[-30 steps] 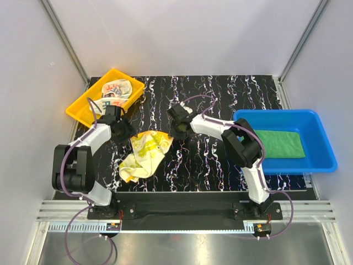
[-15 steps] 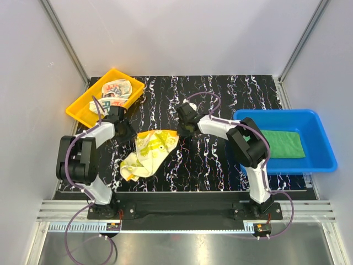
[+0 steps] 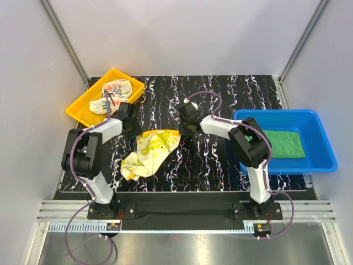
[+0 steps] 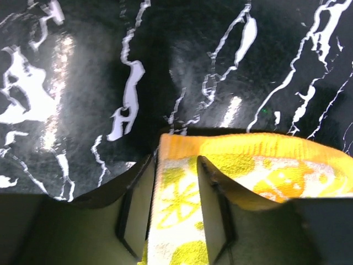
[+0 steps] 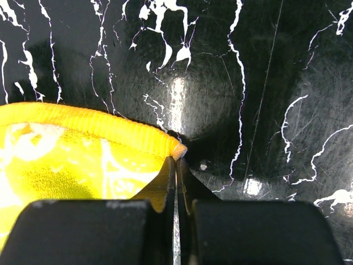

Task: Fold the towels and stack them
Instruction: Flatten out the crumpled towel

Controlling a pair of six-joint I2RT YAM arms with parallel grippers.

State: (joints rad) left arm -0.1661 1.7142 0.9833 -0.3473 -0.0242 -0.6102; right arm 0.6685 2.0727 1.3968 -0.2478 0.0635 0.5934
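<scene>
surface: black table (image 3: pixel 220 160) with white marble-like veins, glossy; light glare shows in both wrist views
room: plain pale walls (image 3: pixel 182 33) on three sides, metal frame posts (image 3: pixel 63 38) in the corners, metal rail (image 3: pixel 182 212) along the near edge under the arm bases
yellow towel (image 3: pixel 149 152): on the table left of centre, rumpled, lemon-type white pattern; its far edge is stretched between the two claws, the rest trails toward the near-left
left gripper (image 4: pixel 175 165): jaws apart, straddling the towel's far-left edge; a strip of cloth lies between the fingers, can't tell if they press on it
right gripper (image 5: pixel 176 163): jaws together, the towel's far-right corner caught at the very tips, hem just off the table there
yellow tray (image 3: pixel 77 110): far-left corner of the table, set at an angle
printed towel (image 3: pixel 115 91): bunched in the tray, white with red-orange print
blue bin (image 3: pixel 320 157): right side of the table
green towel (image 3: pixel 281 143): folded flat inside the bin
in the way: the right arm crosses over the bin's left end and hides that part; the left arm sits just beside the tray's near corner, with a purple cable (image 3: pixel 207 96) looping above each wrist
</scene>
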